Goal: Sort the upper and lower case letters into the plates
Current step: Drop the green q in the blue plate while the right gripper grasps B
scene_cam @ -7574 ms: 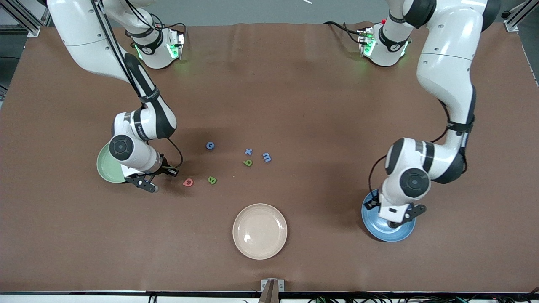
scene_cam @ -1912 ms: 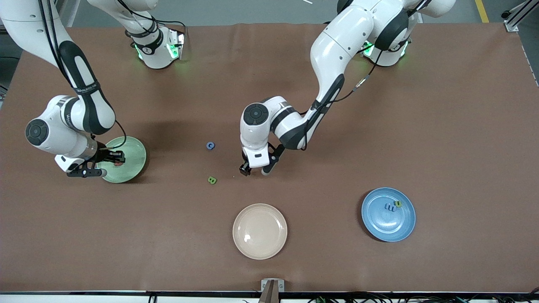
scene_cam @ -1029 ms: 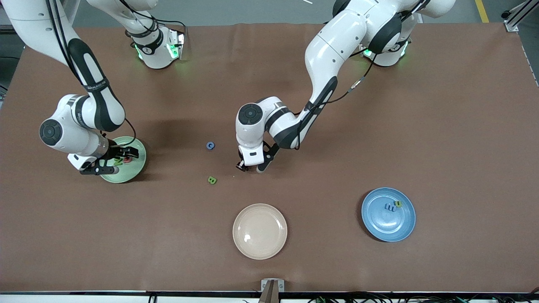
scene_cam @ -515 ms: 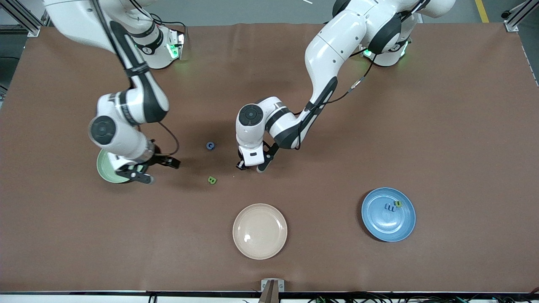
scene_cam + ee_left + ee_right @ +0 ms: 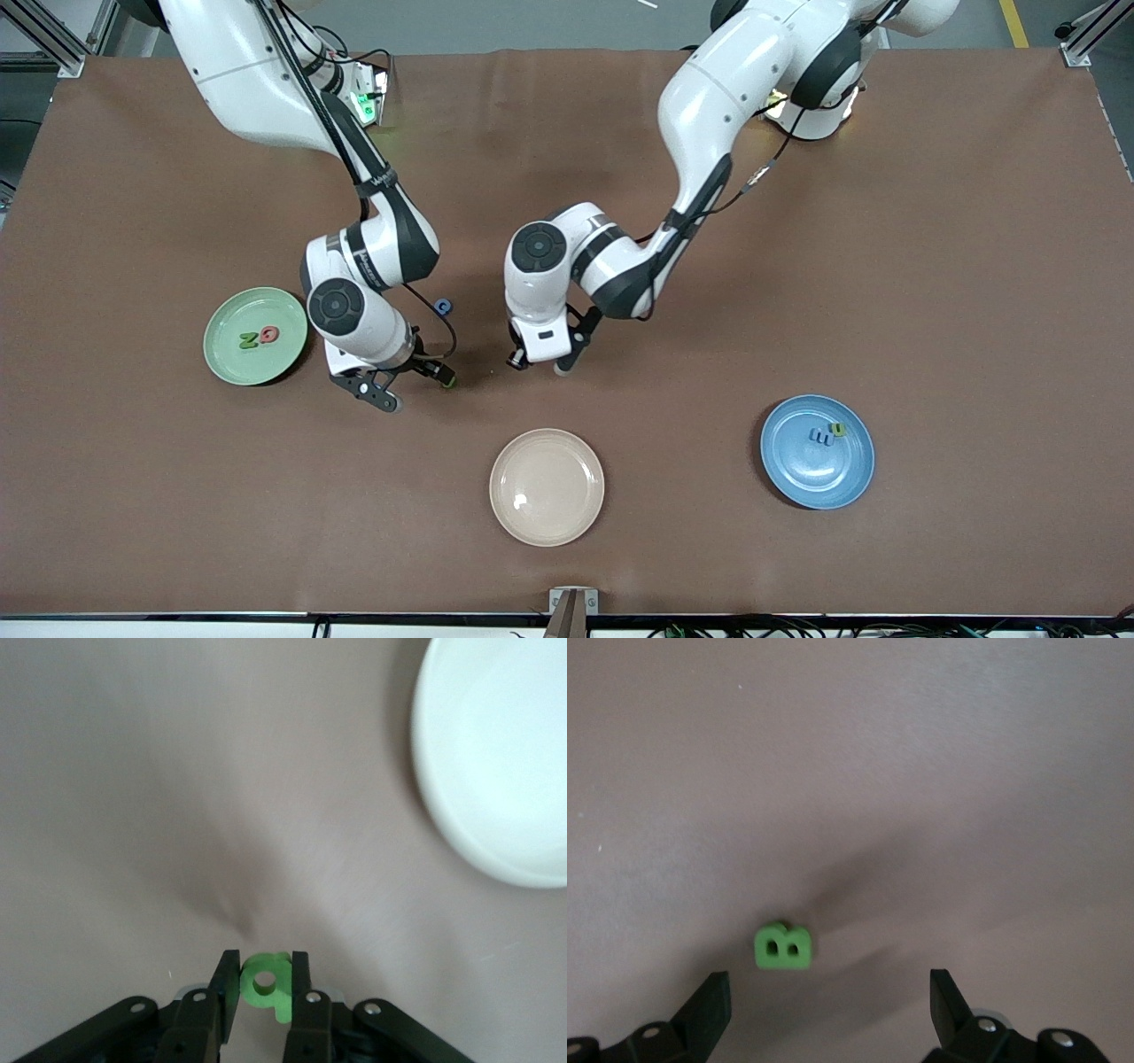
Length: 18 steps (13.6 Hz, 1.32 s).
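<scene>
My left gripper [image 5: 540, 361] is shut on the green p [image 5: 264, 981] low over the middle of the table; it also shows in the left wrist view [image 5: 259, 961]. My right gripper [image 5: 421, 394] is open and low over the green B [image 5: 782, 946], which lies between its spread fingers [image 5: 713, 992]. The blue C [image 5: 443, 307] lies on the table beside the right arm's wrist. The mint green plate [image 5: 232, 365] holds the green N [image 5: 249, 339] and pink Q [image 5: 269, 334]. The blue plate [image 5: 811, 483] holds one small blue letter [image 5: 821, 435] and the green n [image 5: 837, 430].
A cream-beige plate [image 5: 547, 523] stands nearer to the front camera than both grippers; its rim shows in the left wrist view [image 5: 461, 833]. Both forearms hang close together over the table's middle.
My right gripper has left the mint green plate, where N and Q now lie, and swung toward the table's middle over the green B. My left gripper has moved from the blue plate to the table's middle and shut on the green p.
</scene>
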{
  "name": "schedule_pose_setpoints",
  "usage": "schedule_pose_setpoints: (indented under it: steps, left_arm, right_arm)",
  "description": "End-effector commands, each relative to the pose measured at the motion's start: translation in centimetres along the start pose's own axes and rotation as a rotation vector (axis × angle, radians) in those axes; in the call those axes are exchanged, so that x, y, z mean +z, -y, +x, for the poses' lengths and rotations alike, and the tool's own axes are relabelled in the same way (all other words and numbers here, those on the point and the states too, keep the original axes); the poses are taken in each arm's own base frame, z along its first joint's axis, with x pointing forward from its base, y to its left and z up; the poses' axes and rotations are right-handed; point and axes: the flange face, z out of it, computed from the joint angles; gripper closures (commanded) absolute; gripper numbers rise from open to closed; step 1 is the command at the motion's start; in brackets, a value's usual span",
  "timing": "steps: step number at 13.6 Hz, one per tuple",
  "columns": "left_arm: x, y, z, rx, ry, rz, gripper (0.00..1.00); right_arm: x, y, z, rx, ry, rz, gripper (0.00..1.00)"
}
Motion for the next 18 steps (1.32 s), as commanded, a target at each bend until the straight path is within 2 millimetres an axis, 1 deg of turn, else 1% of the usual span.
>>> schedule_pose_setpoints:
  steps: [1,3,4,5,6,8,9,10,11,12,13,15,18]
  left_arm:
    - [-5.4,-0.8,6.0,0.078,-0.032,0.054,1.00]
    - [-7.5,-1.3,11.6,0.172,-0.046,0.088,1.00]
    - [-8.2,-1.6,15.5,0.204,-0.056,0.096,1.00]
    - [-8.2,-1.7,18.4,0.244,-0.058,0.101,1.00]
    - [-8.0,-1.5,21.1,0.303,-0.077,0.125,1.00]
    - [-7.7,-0.9,25.1,0.443,-0.174,0.196,1.00]
    - [-7.9,-0.7,27.7,0.472,-0.186,0.208,1.00]
    - [-8.0,-0.5,29.6,0.512,-0.177,0.217,1.00]
    - [-7.7,-0.3,30.9,0.540,-0.165,0.223,1.00]
    - [-6.9,0.4,33.2,0.556,-0.142,0.244,1.00]
    - [-5.4,1.6,35.1,0.574,-0.115,0.274,1.00]
    - [-2.8,3.4,38.0,0.615,-0.077,0.320,1.00]
    - [-0.5,5.0,42.8,0.621,-0.055,0.337,1.00]
  right_arm:
    - [1.0,1.3,0.7,0.026,-0.013,0.017,0.02]
    - [1.7,1.8,0.8,0.035,-0.020,0.023,0.03]
    - [2.0,1.8,0.8,0.057,-0.020,0.022,0.06]
    - [2.1,1.9,0.6,0.057,-0.020,0.021,0.09]
    - [2.2,2.4,0.0,0.044,-0.020,0.019,0.13]
    - [2.6,2.6,-0.3,0.038,-0.017,0.015,0.23]
    - [2.8,2.6,-0.3,0.039,-0.014,0.013,0.27]
    - [3.0,2.7,-0.5,0.037,-0.013,0.012,0.30]
    - [3.2,2.9,-0.8,0.033,-0.014,0.011,0.32]
    - [3.3,3.1,-0.9,0.030,-0.020,0.018,0.32]
    - [3.3,3.1,-0.9,0.029,-0.021,0.019,0.34]
    - [3.5,3.1,-1.0,0.026,-0.019,0.015,0.42]
    - [3.5,3.1,-1.0,0.026,-0.019,0.014,0.52]
